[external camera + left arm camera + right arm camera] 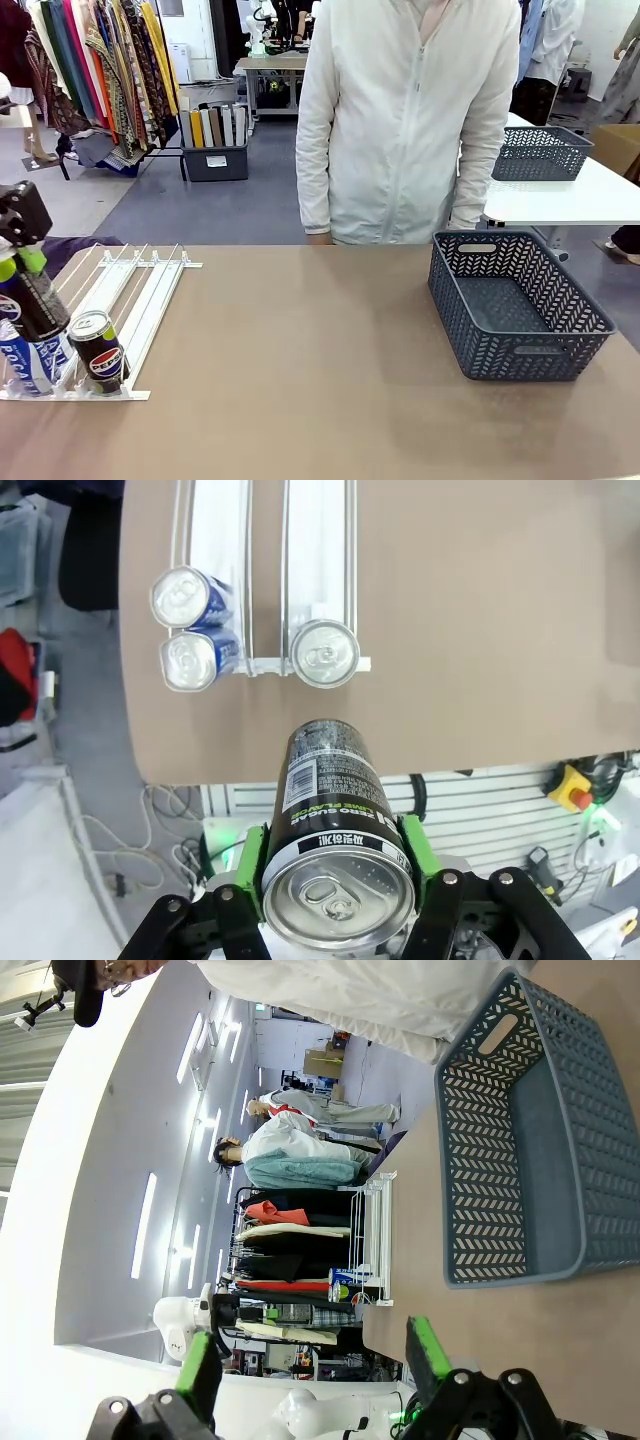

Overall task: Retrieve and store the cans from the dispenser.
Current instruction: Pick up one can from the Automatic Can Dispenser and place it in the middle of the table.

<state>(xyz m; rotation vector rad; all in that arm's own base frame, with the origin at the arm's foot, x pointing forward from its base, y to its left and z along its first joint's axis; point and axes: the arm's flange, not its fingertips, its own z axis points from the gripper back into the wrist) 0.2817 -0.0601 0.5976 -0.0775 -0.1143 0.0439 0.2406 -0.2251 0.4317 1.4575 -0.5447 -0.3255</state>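
Dispenser [135, 295] left on desk [300, 360], cans [97, 350] at its near end; one can [335, 810] in left end effector [335, 875] near them; basket [520, 355] right.

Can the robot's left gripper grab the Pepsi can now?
Probably not: the left gripper is shut on a black can, so its jaws are full, though the Pepsi can stands unblocked at the dispenser front.
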